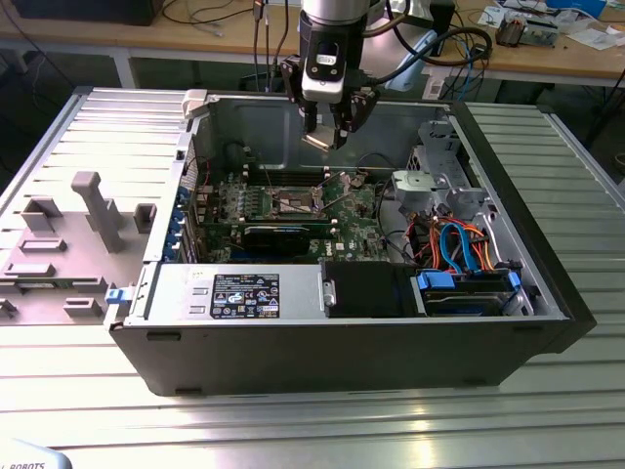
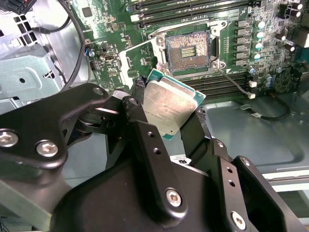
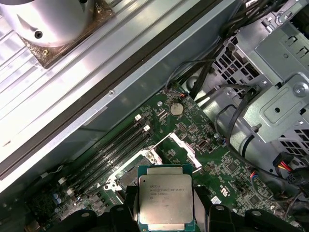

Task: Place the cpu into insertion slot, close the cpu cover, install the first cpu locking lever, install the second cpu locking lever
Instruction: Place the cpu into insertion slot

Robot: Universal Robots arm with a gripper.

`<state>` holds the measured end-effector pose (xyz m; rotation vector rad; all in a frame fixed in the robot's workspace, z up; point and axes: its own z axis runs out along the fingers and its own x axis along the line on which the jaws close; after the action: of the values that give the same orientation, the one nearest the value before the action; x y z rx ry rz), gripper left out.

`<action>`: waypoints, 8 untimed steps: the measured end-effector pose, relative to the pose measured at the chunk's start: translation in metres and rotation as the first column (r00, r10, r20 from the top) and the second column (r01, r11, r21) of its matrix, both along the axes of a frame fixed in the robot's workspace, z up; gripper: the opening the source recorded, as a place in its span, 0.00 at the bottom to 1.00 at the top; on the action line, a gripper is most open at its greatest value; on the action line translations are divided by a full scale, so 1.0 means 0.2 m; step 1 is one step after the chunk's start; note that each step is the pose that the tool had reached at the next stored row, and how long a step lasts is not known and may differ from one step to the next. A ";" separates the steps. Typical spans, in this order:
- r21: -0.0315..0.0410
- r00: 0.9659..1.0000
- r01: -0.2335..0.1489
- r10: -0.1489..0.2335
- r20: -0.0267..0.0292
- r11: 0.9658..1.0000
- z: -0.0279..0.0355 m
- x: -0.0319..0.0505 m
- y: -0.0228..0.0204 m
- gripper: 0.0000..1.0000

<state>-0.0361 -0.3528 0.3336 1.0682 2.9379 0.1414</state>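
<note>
My gripper (image 1: 323, 135) hangs above the open computer case, shut on the cpu (image 2: 166, 99), a flat square chip with a silver-grey top and green edge. Black fingers (image 3: 131, 205) clamp two opposite sides of the cpu (image 3: 165, 198). The insertion slot (image 2: 188, 48) lies below and a little ahead of the chip, its dark pin field bare inside a metal rim. On the board in the exterior view, the insertion slot (image 1: 298, 200) sits under the gripper. The cpu cover (image 2: 137, 60) stands swung open beside the slot. A thin wire locking lever (image 2: 231, 79) sticks out, unlatched.
Long memory slots (image 2: 193, 7) run beside the socket. A metal drive cage (image 1: 435, 181) and orange and blue cables (image 1: 459, 244) fill the exterior view's right of the case. The power supply (image 1: 234, 293) lies along the front. A grey fixture tray (image 1: 68, 244) sits outside.
</note>
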 end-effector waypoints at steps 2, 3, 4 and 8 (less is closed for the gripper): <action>0.000 1.000 0.002 -0.002 0.000 1.000 0.000 0.000 0.000 0.54; 0.000 1.000 0.002 -0.002 0.000 1.000 -0.001 0.000 0.000 0.54; 0.000 1.000 0.003 -0.003 0.000 1.000 -0.001 0.000 0.000 0.54; 0.000 1.000 0.007 -0.007 0.000 1.000 -0.001 0.000 0.000 0.54</action>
<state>-0.0361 -0.3528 0.3333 1.0780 2.9340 0.1413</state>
